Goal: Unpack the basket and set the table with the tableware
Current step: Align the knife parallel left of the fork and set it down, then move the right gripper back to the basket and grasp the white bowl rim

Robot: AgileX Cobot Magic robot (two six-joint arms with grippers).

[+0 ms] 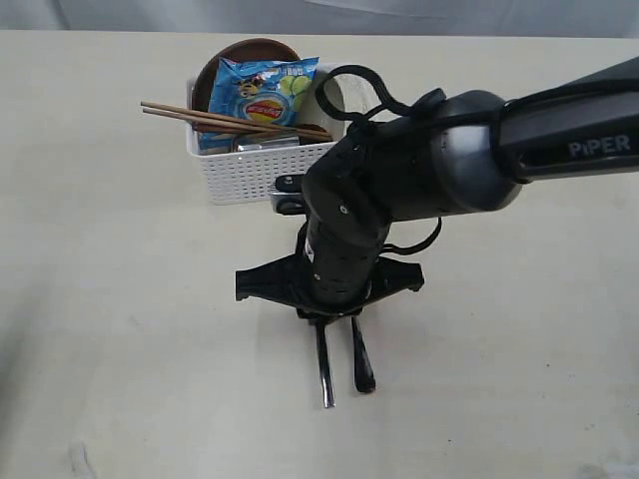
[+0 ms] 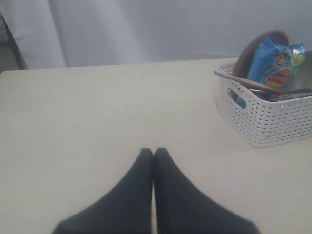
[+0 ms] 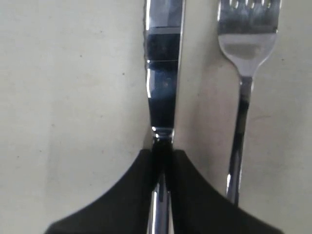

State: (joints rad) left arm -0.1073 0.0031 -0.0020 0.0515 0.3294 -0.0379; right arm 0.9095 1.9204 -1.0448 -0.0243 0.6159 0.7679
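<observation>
My right gripper (image 3: 163,153) is shut on the handle of the steel knife (image 3: 163,87), which points straight away from the fingers, low over the table (image 1: 120,299). The steel fork (image 3: 246,48) lies parallel right beside it. In the exterior view the right gripper (image 1: 332,319) points down in front of the white basket (image 1: 260,175), with the knife (image 1: 324,374) and fork (image 1: 361,369) below it. The basket holds a brown plate (image 1: 240,55) and wooden chopsticks (image 1: 200,115) resting across its rim. My left gripper (image 2: 153,151) is shut and empty, well away from the basket (image 2: 273,122).
A blue chip bag (image 1: 265,95) stands in the basket against the plate, with a steel item (image 1: 265,143) beside it. The right arm (image 1: 469,160) stretches across the basket's front right corner. Bare tabletop lies left of the basket and around the cutlery.
</observation>
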